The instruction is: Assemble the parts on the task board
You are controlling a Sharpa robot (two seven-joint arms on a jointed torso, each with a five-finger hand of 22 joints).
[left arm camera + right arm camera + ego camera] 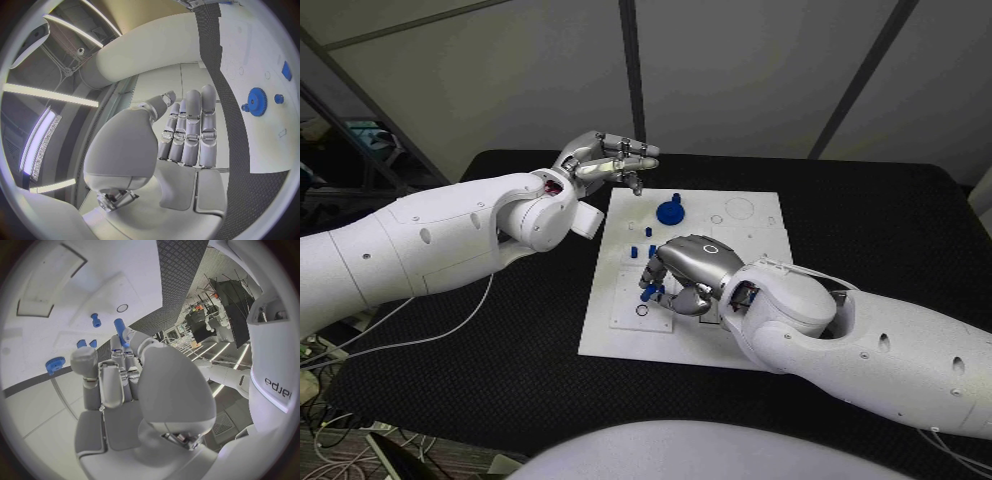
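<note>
Fingers of the right hand (pixel 119 375) pinch a blue peg (pixel 119 329), visible from overhead; left hand (pixel 187 135) holds nothing, fingers straight.

Smooth white arm shells were fitted; the left hand (pixel 606 160) and right hand (pixel 692 268) were finished in silver.

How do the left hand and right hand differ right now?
The left hand hovers off the task board's far left corner, holding nothing; the right hand is down over the board's middle, holding a blue peg. The left hand's fingers lie straight side by side; the right hand's curl around the peg. Both are silver, on white arms.
</note>
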